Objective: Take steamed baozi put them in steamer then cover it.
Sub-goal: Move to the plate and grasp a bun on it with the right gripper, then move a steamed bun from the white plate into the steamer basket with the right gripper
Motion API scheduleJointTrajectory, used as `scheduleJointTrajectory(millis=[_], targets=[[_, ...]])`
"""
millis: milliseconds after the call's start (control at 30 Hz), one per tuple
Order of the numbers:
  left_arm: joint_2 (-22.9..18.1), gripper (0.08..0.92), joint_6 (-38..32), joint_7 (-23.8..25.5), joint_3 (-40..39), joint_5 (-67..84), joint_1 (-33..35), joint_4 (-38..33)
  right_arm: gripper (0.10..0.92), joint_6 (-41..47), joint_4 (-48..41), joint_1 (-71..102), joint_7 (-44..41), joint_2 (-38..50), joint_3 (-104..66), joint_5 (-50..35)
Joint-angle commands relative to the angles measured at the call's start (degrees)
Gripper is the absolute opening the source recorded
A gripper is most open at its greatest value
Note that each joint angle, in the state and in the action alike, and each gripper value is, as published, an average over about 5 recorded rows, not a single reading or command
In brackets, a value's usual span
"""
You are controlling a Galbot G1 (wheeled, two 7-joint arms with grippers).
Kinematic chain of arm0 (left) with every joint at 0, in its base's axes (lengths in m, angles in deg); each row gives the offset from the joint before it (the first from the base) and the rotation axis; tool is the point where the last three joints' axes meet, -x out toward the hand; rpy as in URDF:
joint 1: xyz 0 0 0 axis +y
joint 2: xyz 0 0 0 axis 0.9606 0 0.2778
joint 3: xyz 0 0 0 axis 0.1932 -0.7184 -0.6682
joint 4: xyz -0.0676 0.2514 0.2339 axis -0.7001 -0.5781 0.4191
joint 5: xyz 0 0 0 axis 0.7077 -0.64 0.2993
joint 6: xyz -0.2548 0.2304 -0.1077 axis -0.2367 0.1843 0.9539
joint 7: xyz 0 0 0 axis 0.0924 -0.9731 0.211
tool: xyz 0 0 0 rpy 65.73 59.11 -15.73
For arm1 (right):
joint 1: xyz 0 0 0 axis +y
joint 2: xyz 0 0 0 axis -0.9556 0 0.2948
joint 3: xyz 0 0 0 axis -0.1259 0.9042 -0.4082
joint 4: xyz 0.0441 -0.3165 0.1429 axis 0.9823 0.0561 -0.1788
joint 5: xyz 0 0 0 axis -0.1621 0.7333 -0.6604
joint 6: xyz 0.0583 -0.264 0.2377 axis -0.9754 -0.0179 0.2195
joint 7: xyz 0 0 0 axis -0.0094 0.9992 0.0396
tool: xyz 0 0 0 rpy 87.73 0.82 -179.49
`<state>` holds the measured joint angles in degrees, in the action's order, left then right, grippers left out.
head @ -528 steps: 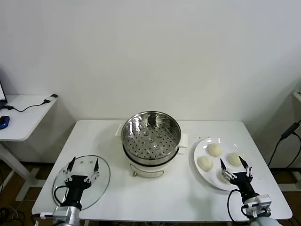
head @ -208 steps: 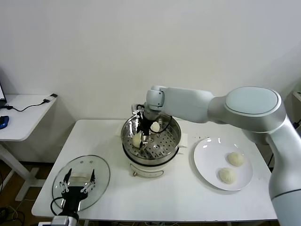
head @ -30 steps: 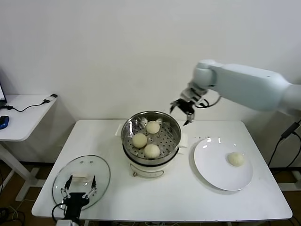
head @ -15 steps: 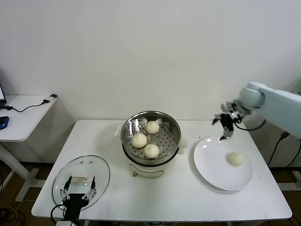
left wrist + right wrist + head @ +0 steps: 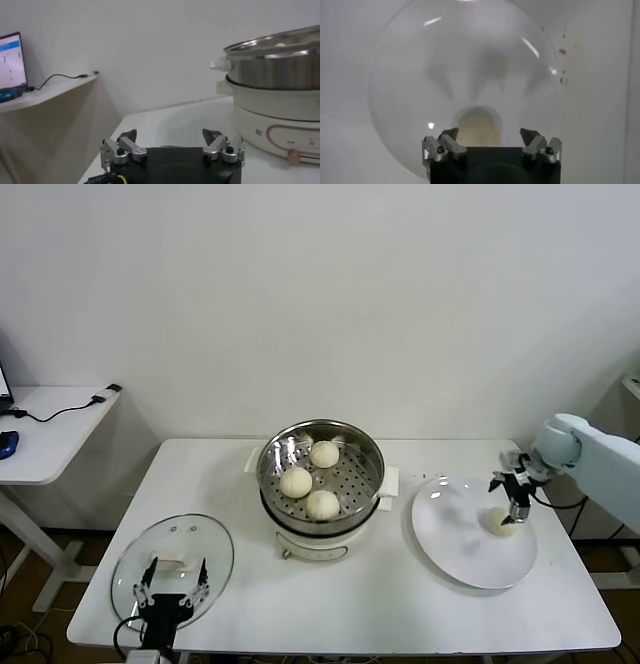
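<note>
Three steamed baozi (image 5: 296,481) lie in the shiny steamer (image 5: 370,469) on its white pot base (image 5: 280,117). A fourth baozi (image 5: 499,522) rests on the white plate (image 5: 455,539) at the right. My right gripper (image 5: 512,492) hovers open just above that baozi, which shows cream-coloured between the spread fingers (image 5: 490,135) over the plate (image 5: 430,75), untouched. The glass cover (image 5: 200,544) lies flat at the table's front left. My left gripper (image 5: 172,582) waits open and empty over its near edge; from the left wrist (image 5: 172,137) the steamer (image 5: 280,52) stands ahead.
A side desk (image 5: 50,429) with a cable and a laptop (image 5: 11,62) stands off the table's left. The white wall runs close behind the steamer. The table's right edge lies just beyond the plate.
My right arm has swung from beside the steamer to the right and dropped down over the last baozi on the plate. The left arm has sunk a little.
</note>
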<state>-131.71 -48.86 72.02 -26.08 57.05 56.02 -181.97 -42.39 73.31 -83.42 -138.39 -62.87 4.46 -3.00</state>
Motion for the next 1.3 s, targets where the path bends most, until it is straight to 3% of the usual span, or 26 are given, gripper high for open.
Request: scheduleJointTrajectory(millis=[33, 567, 967, 1133, 1300], targets=[[-0.2, 0.823, 0.2, -0.1, -0.1, -0.4, -0.2, 0.3, 0.823, -1.3, -5.7, 7.6, -0.4, -1.2, -7.4, 5.5], [-0.4, 0.823, 0.3, -0.2, -0.1, -1.0, -0.5, 0.4, 0.819, -2.6, -9.8, 6.8, -1.2, -5.0, -8.0, 3.3], [-0.6, 0.823, 0.2, -0.3, -0.4, -1.1, -0.4, 0.2, 0.722, -1.8, -9.1, 2.7, -1.8, -4.8, -3.7, -1.2], [-0.7, 0.823, 0.0, -0.2, -0.5, -0.9, -0.3, 0.1, 0.697, -0.4, -7.6, -4.5, -1.6, -5.2, 2.0, -7.2], [-1.1, 0.823, -0.2, -0.1, -0.8, -0.7, -0.3, -0.3, 0.688, 2.4, -6.4, -18.3, -0.9, -9.0, 15.4, -19.9]])
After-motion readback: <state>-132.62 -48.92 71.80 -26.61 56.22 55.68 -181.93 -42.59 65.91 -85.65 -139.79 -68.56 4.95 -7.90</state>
